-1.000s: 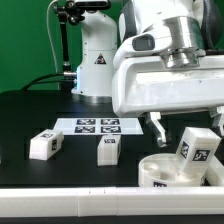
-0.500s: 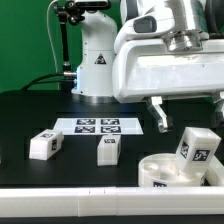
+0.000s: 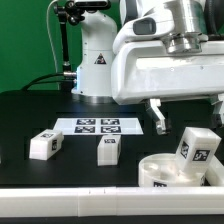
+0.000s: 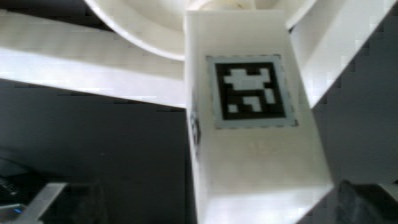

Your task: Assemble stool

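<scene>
The round white seat [image 3: 160, 172] lies at the front of the exterior view's right. A tagged white leg [image 3: 197, 148] stands on it, slightly tilted. My gripper [image 3: 187, 112] hangs above that leg, jaws wide apart and holding nothing, one finger [image 3: 156, 115] well to the leg's left. In the wrist view the leg [image 4: 249, 110] fills the middle between the dark fingertips [image 4: 43, 204], with the seat's rim [image 4: 125, 20] behind it. Two more legs lie loose on the table, one [image 3: 44, 144] at the exterior view's left, one [image 3: 108, 148] near the middle.
The marker board [image 3: 97, 126] lies flat behind the two loose legs. The arm's white base [image 3: 98, 60] stands at the back, with a camera stand [image 3: 62, 40] and cable beside it. The table's white front edge [image 3: 60, 190] runs along the bottom.
My open gripper has risen a little above the standing leg. The leg and the other parts have not moved.
</scene>
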`<state>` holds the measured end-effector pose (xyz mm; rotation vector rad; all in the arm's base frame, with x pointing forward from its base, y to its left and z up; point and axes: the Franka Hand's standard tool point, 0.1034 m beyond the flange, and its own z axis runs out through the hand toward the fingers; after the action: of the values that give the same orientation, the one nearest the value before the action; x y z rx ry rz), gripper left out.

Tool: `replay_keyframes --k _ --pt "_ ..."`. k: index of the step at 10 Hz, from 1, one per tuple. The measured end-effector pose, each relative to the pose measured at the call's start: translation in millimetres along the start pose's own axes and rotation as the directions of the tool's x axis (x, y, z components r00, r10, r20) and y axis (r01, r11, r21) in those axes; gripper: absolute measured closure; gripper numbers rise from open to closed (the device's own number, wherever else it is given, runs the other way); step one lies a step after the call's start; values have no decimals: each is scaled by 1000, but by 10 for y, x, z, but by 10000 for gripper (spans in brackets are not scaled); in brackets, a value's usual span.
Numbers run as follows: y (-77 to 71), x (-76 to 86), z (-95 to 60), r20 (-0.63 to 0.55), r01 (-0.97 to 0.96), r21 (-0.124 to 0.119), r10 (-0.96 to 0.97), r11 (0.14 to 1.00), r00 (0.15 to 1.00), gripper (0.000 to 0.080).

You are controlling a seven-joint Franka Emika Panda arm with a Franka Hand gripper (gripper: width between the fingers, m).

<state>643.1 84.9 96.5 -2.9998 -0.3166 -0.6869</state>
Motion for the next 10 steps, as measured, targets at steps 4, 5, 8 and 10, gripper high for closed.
replay_keyframes --k 4,5,8,10 --pt "-119 3 48 265 -24 49 11 999 964 150" --pt "-133 22 48 333 -27 61 5 998 943 150" --pt "-88 42 101 382 -24 73 -6 997 924 150" --pt "-60 34 107 378 -9 78 -22 997 925 150"
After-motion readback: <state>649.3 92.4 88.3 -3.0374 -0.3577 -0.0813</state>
